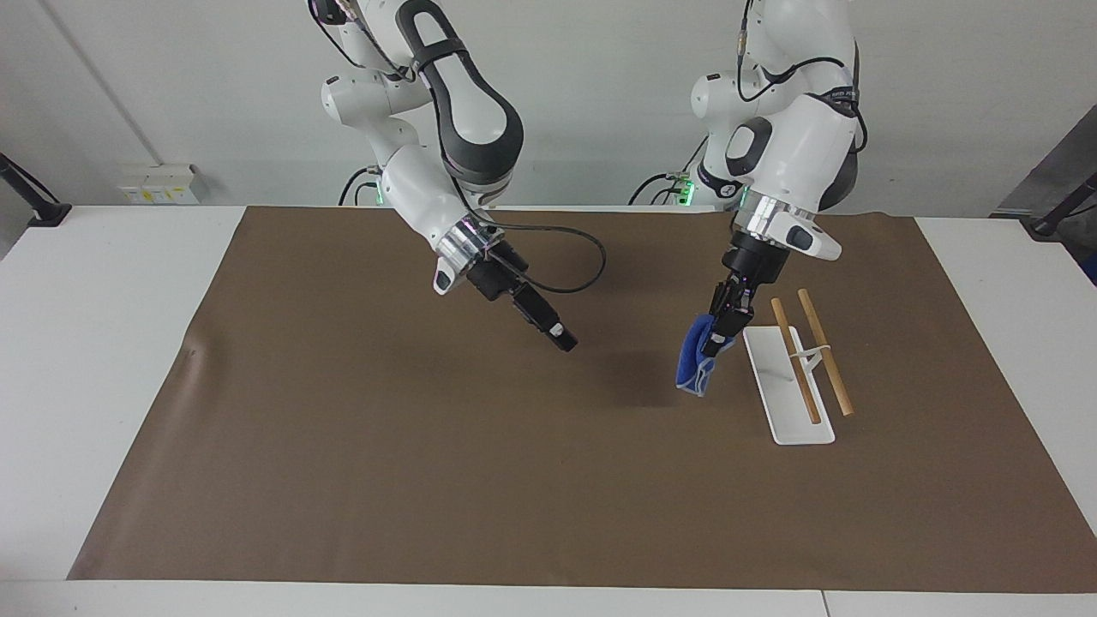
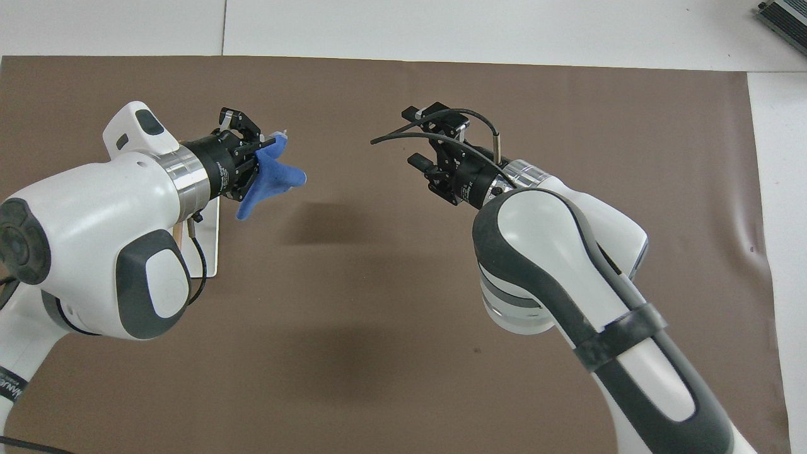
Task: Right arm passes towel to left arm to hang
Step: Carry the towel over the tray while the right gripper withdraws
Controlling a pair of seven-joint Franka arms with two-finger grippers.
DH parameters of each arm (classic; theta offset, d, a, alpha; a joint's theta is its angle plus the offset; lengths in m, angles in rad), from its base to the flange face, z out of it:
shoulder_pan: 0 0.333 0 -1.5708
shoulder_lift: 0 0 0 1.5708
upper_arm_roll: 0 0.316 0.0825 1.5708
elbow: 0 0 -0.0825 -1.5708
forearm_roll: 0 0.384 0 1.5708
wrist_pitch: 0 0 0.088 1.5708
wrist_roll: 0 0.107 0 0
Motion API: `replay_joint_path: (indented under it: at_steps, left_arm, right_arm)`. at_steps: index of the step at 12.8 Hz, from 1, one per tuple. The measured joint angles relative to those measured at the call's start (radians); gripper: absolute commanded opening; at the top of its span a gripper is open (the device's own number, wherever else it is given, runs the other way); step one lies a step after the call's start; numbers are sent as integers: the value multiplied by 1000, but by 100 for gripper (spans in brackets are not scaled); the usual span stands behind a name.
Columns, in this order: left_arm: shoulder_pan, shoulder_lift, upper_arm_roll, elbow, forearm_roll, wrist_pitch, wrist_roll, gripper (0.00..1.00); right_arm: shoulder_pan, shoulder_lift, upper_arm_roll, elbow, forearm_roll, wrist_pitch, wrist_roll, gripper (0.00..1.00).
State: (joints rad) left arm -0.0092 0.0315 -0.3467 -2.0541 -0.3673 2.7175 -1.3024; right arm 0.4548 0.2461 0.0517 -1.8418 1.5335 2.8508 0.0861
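Observation:
My left gripper is shut on the top edge of the blue towel, which hangs bunched in the air beside the rack, toward the right arm's end of it. The rack has a white base and two wooden bars. In the overhead view the left gripper holds the towel, and my left arm hides most of the rack. My right gripper is open and empty over the middle of the mat, apart from the towel; it also shows in the overhead view.
A brown mat covers most of the white table. A black cable loops from the right arm's wrist. Black clamp stands sit at the table's corners nearest the robots.

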Motion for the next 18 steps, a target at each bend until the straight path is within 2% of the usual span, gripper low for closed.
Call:
replay_joint_path:
  at_steps: [3, 6, 11, 12, 15, 18]
  left_arm:
    - [19, 10, 41, -44, 0, 0, 103, 0]
    - [29, 21, 133, -65, 0, 0, 206, 0]
    - [31, 21, 273, -63, 0, 1, 388, 0]
    - [31, 21, 290, -61, 0, 1, 437, 0]
    - [32, 21, 340, -59, 0, 1, 583, 0]
    - [43, 21, 358, -59, 0, 1, 628, 0]
  right_arm:
    - [-42, 5, -3, -47, -216, 2, -111, 100]
    - [-120, 5, -6, -78, -551, -23, -154, 100]
    - [-253, 3, -11, -78, -1114, -224, -159, 100]
    - [-270, 0, -13, -73, -1194, -260, -159, 100]
    - [-296, -11, -30, -38, -1328, -385, -156, 100]
    - [-301, -42, -56, 34, -1462, -566, -88, 100]
